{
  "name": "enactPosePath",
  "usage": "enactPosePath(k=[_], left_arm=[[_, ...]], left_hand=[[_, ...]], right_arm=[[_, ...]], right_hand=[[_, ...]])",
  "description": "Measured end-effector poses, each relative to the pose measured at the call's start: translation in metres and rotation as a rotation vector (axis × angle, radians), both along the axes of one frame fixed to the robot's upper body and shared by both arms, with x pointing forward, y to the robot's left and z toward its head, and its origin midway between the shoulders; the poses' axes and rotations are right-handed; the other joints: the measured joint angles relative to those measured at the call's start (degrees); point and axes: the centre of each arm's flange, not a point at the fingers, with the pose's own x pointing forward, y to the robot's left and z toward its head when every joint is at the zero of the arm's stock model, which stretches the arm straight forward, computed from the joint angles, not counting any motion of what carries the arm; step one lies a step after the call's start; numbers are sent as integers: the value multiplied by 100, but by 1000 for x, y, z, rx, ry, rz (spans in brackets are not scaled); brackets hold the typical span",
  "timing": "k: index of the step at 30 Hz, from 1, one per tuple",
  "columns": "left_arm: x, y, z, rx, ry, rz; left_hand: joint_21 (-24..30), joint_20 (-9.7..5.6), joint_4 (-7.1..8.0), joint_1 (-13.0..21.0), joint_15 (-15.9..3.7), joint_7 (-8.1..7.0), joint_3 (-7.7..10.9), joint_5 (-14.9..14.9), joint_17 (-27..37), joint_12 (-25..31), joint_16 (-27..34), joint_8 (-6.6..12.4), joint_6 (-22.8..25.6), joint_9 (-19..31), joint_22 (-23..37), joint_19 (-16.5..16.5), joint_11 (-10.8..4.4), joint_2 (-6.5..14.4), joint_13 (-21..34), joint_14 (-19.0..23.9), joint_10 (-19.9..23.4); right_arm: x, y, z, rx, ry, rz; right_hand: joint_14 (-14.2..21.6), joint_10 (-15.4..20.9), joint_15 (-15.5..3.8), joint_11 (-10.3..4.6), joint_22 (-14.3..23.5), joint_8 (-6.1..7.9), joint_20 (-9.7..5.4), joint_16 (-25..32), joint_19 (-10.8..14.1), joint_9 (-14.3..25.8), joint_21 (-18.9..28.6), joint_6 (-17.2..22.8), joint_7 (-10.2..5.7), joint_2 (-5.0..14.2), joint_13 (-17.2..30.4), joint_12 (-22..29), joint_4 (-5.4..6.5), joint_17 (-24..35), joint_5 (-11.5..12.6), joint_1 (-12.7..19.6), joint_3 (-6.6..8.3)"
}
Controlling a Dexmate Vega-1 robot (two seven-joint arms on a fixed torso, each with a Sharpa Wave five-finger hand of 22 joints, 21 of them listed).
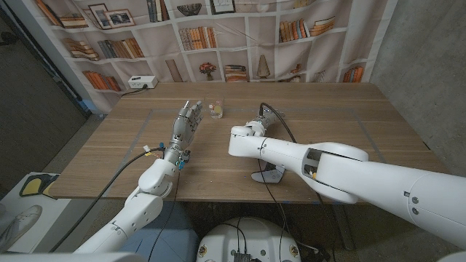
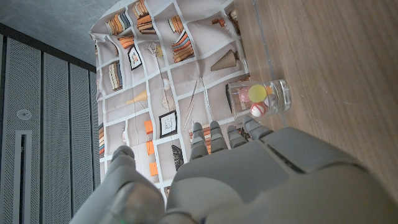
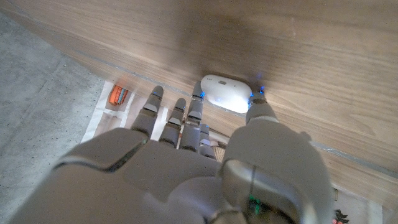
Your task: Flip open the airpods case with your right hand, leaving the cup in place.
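No writing is legible. A clear glass cup holds yellow and red-white balls, upper centre. The right hand pinches the white rounded airpods case on the wooden bench; the left hand is loosely open, empty.

A lab mock-up: printed bookshelf backdrop behind a wooden table.
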Motion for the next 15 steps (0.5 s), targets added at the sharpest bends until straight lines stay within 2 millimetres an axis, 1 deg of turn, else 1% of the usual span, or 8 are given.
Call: enactPosePath(k=[2, 4, 7, 8, 9, 12, 14, 15], left_arm=[[0, 0, 0, 0, 0, -1], [0, -1, 0, 0, 0, -1], [0, -1, 0, 0, 1, -2], [0, -1, 0, 0, 1, -2], [1, -1, 0, 0, 1, -2], [1, -2, 1, 0, 1, -3], [1, -2, 1, 0, 1, -3], [1, -2, 1, 1, 1, -3]], left_hand=[[0, 0, 0, 0, 0, 0, 0, 0, 0, 0, 0, 0, 0, 0, 0, 0, 0, 0, 0, 0, 0], [0, 0, 0, 0, 0, 0, 0, 0, 0, 0, 0, 0, 0, 0, 0, 0, 0, 0, 0, 0, 0], [0, 0, 0, 0, 0, 0, 0, 0, 0, 0, 0, 0, 0, 0, 0, 0, 0, 0, 0, 0, 0], [0, 0, 0, 0, 0, 0, 0, 0, 0, 0, 0, 0, 0, 0, 0, 0, 0, 0, 0, 0, 0], [0, 0, 0, 0, 0, 8, 0, 0, 0, 0, 0, 0, 9, 0, 0, 0, 0, 0, 0, 0, 0], [0, 0, 0, 0, 0, 20, 0, 0, 0, 0, 0, 0, 21, 0, 0, 0, 0, 0, 0, 0, 0], [0, 0, 0, 0, 0, 20, 0, 0, 0, 0, 0, 0, 21, 0, 0, 0, 0, 0, 0, 0, 0], [0, 0, 0, 0, 0, 20, 0, 0, 0, 0, 0, 0, 21, 0, 0, 0, 0, 0, 0, 0, 0]], right_arm=[[0, 0, 1, -2, -7, 1], [-1, -3, -3, 10, -8, 13], [-2, -4, -3, 16, -15, 21], [-2, -4, -3, 16, -17, 21], [-2, -4, -3, 15, -21, 22], [-4, -6, -3, 32, -29, 40], [-4, -6, -3, 30, -33, 39], [-7, -8, -3, 47, -40, 58]], right_hand=[[35, -1, -35, 0, 0, 0, -1, 0, 44, 0, 0, 30, -29, -34, 11, 9, 16, 0, 26, 35, 16], [44, -1, -44, 0, 0, 0, -10, 13, 53, 0, 0, 31, -31, -25, 20, 9, 33, 0, 33, 53, 33], [44, 26, -44, 27, 0, 0, 12, 45, 74, 0, 15, 47, -16, -79, 39, 39, 52, 0, 51, 108, 52], [64, 39, -52, 40, 0, 0, 1, 45, 104, 1, 22, 56, -8, -84, 40, 40, 71, 0, 55, 113, 71], [81, 41, -43, 42, 0, 0, 1, 45, 104, 0, 22, 56, -8, -42, 42, 41, 71, 0, 57, 160, 71], [84, 64, -41, 66, 0, 0, 1, 45, 104, 1, 22, 56, -8, -84, 50, 42, 87, 0, 58, 219, 88], [84, 71, -41, 72, 0, 0, 21, 45, 126, 1, 22, 88, 24, -73, 50, 42, 94, 0, 62, 265, 95], [84, 71, -41, 72, 0, 0, 1, 45, 144, 1, 22, 86, 23, -77, 50, 42, 94, 0, 62, 269, 95]])
